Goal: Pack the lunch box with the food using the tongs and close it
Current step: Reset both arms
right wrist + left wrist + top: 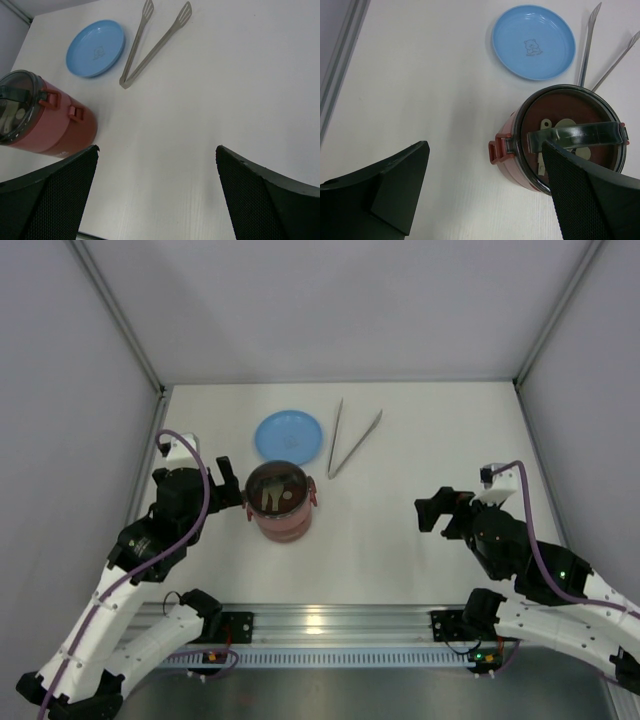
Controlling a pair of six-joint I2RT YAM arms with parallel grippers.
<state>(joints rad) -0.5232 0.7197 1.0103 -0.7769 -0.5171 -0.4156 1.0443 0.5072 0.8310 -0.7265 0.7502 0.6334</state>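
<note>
On the worktop [430, 430], left of centre, the lunch box [279, 502] stands stacked with its lid on and its handle [575, 134] lying across the top. The blue plate [288, 434] sits just behind it. The tongs [350, 438] lie in a narrow V beside the plate, apart from both tools.

My left tool [231, 487] is spread wide and holds nothing. It hangs just beside the box's left wall, and I cannot confirm contact. My right tool [427, 513] is likewise wide and empty, over bare worktop and well apart from box, plate and tongs.

Finding: packing is not yet under way. I judge the step in hand to be opening the box, since nothing can go in while the lid is on. The next move calls for bringing the left tool onto the lid or handle. The right tool is better placed to collect the tongs.

View comparison:
- **Left wrist view:** it looks down through the dark lid and shows pale flat shapes beneath. I cannot tell whether they are food or fittings.
- **Right wrist view:** it best shows the box's side wall with its red clips [74, 112], and the tongs' flat slotted tips.
- **Top view:** it gives the side wall and clips but not the tips' slots, and it alone places both arms.
- **All views:** no loose food pieces show in any of them.
</note>
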